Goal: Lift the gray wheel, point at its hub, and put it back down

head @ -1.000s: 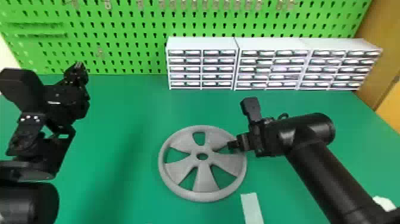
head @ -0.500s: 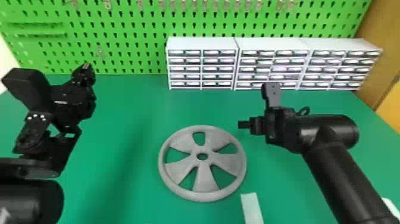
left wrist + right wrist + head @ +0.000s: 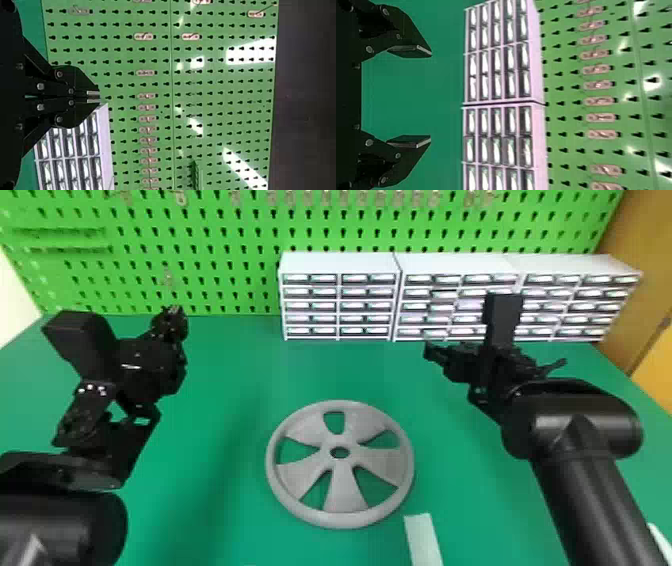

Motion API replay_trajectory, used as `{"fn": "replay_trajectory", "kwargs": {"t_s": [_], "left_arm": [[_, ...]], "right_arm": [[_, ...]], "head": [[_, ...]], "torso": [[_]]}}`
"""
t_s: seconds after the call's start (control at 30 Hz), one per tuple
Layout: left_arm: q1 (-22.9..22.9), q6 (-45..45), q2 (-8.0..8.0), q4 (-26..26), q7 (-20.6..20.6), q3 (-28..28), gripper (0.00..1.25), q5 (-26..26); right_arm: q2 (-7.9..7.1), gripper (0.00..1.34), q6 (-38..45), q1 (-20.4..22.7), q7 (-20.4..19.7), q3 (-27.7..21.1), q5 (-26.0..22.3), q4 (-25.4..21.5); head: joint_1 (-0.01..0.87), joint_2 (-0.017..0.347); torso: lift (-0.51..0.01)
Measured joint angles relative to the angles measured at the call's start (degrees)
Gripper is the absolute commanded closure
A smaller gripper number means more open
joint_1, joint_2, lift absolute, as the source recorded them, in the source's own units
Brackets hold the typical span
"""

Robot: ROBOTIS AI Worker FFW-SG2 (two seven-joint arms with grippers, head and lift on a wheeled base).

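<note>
The gray wheel (image 3: 341, 490) lies flat on the green table (image 3: 225, 510), its hub hole facing up, with no gripper touching it. Behind and to the right of it, my right gripper (image 3: 434, 352) is held above the table. In the right wrist view that gripper (image 3: 429, 97) is open, its two flat fingers wide apart with nothing between them. My left gripper (image 3: 172, 315) is parked at the left, away from the wheel. In the left wrist view the left gripper (image 3: 98, 97) is shut, its fingertips together and holding nothing.
White drawer cabinets (image 3: 340, 262) stand along the back, in front of a green pegboard (image 3: 210, 235) with metal hooks. A pale strip (image 3: 423, 540) lies on the table at the front, just right of the wheel.
The right gripper has left its place at the wheel's right rim, moving right and then back toward the cabinets. The wheel has stayed where it was; the left arm has shifted slightly.
</note>
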Motion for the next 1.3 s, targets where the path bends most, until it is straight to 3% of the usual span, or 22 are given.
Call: {"fn": "replay_trajectory", "kwargs": {"t_s": [0.5, 0.77, 0.83, 0.93, 1.17, 1.3], "left_arm": [[-2.29, -0.21, 0.02, 2.9, 0.0, -2.56, 1.17, -0.94], [-4.2, -1.55, 0.01, 4.47, 0.25, -4.87, 0.84, -1.56], [-4.7, -2.41, -0.08, 5.23, 0.26, -5.49, 0.81, -1.47], [-5.25, -3.22, -0.41, 6.2, 0.27, -5.95, 0.75, -1.62], [-6.62, -3.58, -1.6, 7.81, 0.27, -6.16, 0.42, -2.59], [-7.85, -4.05, -2.34, 9.04, 0.27, -6.44, 0.21, -3.03]], "right_arm": [[0.74, 0.49, -11.44, 4.77, -4.52, -0.57, 2.44, -7.48], [0.37, 0.49, -19.73, 9.74, -12.43, 2.37, 3.27, -12.02], [0.1, 0.49, -22.51, 10.94, -14.21, 3.71, 3.4, -12.43], [-0.14, 0.49, -24.41, 12.01, -14.76, 5.13, 3.46, -12.9], [-0.29, 0.48, -26.41, 13.48, -14.76, 6.49, 4.07, -13.15], [-0.31, 0.41, -27.56, 13.78, -14.76, 6.63, 4.53, -13.14]], "head": [[0.692, 0.048], [0.692, 0.048], [0.692, 0.048], [0.692, 0.048], [0.692, 0.048], [0.692, 0.048]], "torso": [[-0.088], [-0.088], [-0.088], [-0.088], [-0.088], [-0.088]]}}
